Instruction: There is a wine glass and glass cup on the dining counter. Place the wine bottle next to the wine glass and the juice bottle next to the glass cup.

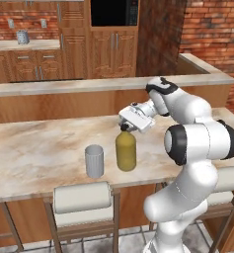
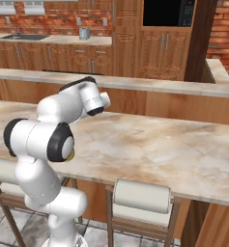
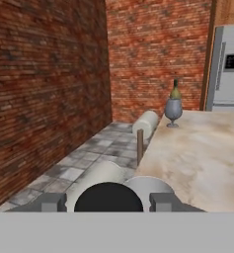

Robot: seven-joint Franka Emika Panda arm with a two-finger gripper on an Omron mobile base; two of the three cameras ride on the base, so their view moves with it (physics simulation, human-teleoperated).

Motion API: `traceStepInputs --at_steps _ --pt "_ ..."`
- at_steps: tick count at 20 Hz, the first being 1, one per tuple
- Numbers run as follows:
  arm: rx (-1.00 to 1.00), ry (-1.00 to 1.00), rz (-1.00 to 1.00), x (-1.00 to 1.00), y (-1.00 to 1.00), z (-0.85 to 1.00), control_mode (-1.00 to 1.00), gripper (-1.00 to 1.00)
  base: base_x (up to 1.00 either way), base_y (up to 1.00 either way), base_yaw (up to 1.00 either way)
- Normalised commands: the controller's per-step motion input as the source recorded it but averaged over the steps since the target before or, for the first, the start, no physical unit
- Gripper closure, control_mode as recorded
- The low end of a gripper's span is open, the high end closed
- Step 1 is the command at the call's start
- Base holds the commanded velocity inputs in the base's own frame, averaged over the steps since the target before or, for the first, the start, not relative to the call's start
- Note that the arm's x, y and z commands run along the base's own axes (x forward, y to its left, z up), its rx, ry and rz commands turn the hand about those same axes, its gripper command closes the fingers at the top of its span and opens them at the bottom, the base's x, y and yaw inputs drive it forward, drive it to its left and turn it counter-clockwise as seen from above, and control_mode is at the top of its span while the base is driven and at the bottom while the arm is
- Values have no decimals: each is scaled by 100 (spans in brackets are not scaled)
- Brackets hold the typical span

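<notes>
Juice bottle point(image 1: 126, 149) cap clamped between the gripper point(image 1: 124, 127) fingers.

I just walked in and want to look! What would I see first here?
First the big white robot arm, its gripper shut on the black cap of the yellow juice bottle. The bottle stands on the dining counter right beside the pale glass cup. Far down the counter, the wine glass stands before the wine bottle.

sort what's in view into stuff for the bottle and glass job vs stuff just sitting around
For the job: juice bottle in the gripper, glass cup, wine glass, wine bottle, dining counter.
Just around: stools, metal canister, microwave, sink.
</notes>
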Motion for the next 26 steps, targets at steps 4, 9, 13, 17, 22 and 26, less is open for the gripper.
traceStepInputs --at_steps 4,9,13,17,22,26 --pt "10 -4 -3 2 11 10 -100 100 0 0 0" --pt "-2 -11 0 2 2 -2 -100 100 0 0 0" --pt "-9 -10 0 9 2 -9 -100 100 0 0 0" --pt "1 1 0 11 2 -19 -100 100 0 0 0" --pt "18 7 -2 6 8 -9 -100 100 0 0 0" --pt "19 1 -3 7 7 -6 -100 100 0 0 0"
